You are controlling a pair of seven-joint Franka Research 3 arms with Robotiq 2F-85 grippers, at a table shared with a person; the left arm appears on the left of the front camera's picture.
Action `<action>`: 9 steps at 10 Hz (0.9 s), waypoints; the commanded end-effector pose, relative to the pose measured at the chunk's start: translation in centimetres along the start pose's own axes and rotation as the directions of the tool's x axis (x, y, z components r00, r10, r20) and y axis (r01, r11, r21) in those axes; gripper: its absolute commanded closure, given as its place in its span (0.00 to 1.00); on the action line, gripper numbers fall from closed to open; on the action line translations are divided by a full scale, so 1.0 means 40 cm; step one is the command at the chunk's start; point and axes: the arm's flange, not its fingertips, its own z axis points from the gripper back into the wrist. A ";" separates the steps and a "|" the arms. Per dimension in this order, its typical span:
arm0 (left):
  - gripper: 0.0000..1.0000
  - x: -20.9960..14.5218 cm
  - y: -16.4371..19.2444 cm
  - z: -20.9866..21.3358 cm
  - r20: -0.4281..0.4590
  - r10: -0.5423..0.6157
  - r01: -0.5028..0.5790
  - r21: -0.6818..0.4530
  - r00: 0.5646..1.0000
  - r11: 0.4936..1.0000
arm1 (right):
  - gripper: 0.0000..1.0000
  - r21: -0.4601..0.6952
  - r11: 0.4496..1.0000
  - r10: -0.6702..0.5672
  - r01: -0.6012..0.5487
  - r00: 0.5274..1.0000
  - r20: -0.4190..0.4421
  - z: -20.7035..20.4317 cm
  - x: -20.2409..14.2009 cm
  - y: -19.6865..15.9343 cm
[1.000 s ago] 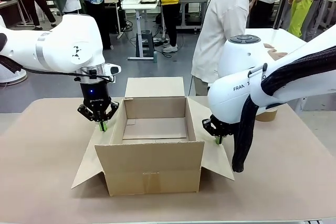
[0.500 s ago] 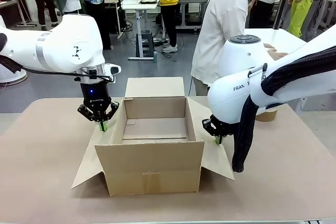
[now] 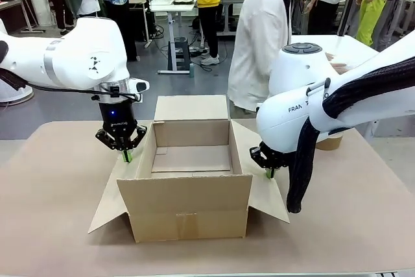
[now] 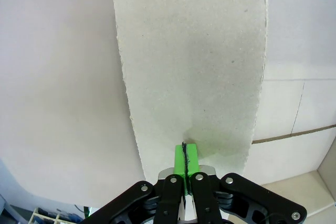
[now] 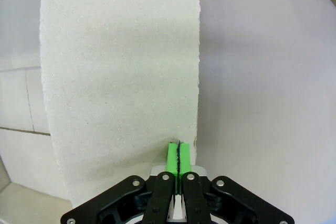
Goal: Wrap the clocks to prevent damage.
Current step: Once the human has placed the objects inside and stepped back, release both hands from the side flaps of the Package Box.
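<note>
i see the open cardboard box (image 3: 191,215) in the middle of the bench (image 3: 52,192), flaps spread. my left gripper (image 3: 127,156) is closed, green pads pressed together, tips down at the box's left flap (image 3: 109,202). my right gripper (image 3: 269,173) is closed the same way at the box's right flap (image 3: 266,196), and a person (image 3: 262,37) in white stands beyond the box.

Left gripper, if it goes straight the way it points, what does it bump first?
The left gripper, pads shut, points down at the box flap, so it would most likely meet that flap first. It may be touching it now; depth is hard to judge.
</note>
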 end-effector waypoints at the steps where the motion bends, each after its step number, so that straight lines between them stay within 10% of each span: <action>1: 1.00 -0.003 0.001 -0.003 -0.011 0.000 0.001 0.006 1.000 1.000 | 0.99 -0.007 1.000 0.004 -0.004 1.000 -0.003 -0.006 0.000 -0.001; 9: 1.00 -0.003 0.001 -0.003 -0.011 0.000 0.001 0.006 1.000 1.000 | 0.99 -0.007 1.000 0.004 -0.004 1.000 -0.003 -0.006 0.000 -0.001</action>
